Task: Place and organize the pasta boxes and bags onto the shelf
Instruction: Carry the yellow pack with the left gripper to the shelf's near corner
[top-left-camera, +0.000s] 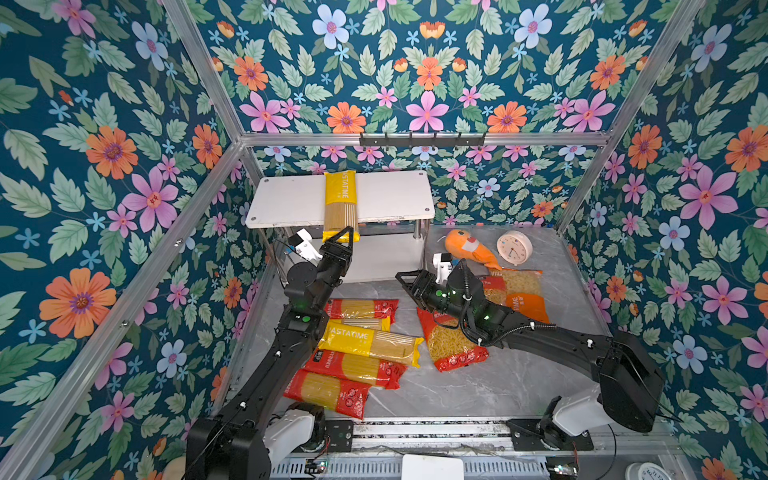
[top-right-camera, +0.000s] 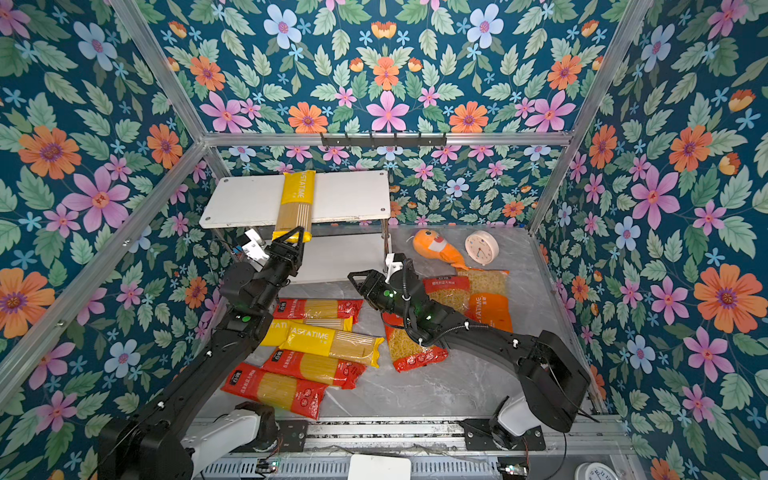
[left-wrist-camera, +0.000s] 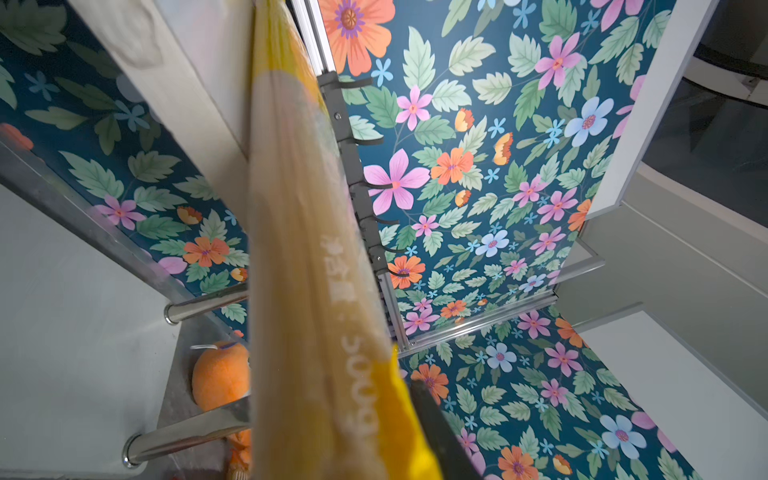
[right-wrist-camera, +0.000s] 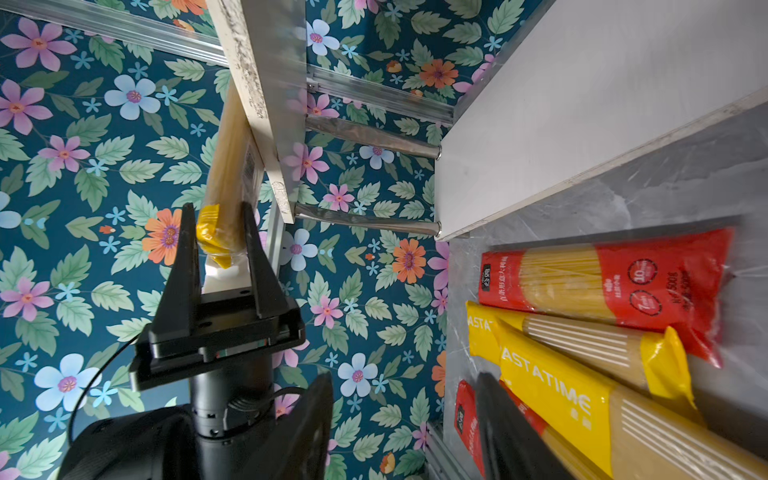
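The shelf (top-left-camera: 291, 199) (top-right-camera: 249, 199) stands at the back left. A long yellow PASTATIME spaghetti pack (top-left-camera: 340, 199) (top-right-camera: 297, 195) (left-wrist-camera: 299, 249) (right-wrist-camera: 226, 166) lies across its top board, with its front end hanging over the edge. My left gripper (top-left-camera: 343, 236) (top-right-camera: 293, 235) (right-wrist-camera: 218, 232) is shut on that overhanging end. My right gripper (top-left-camera: 402, 277) (top-right-camera: 356, 276) (right-wrist-camera: 403, 382) hovers open and empty over the table's middle. Several red and yellow spaghetti packs (top-left-camera: 370, 343) (right-wrist-camera: 552, 386) lie at the front left. A red short-pasta bag (top-left-camera: 453, 349), another red bag (top-left-camera: 494, 291) and an orange bag (top-left-camera: 523, 299) lie under my right arm.
An orange plush fish (top-left-camera: 469, 249) and a white clock (top-left-camera: 514, 248) sit at the back right of the grey table. A black hook rail (top-left-camera: 422, 139) hangs on the back frame above the shelf. The shelf's lower board (top-left-camera: 386, 257) holds nothing that I can see.
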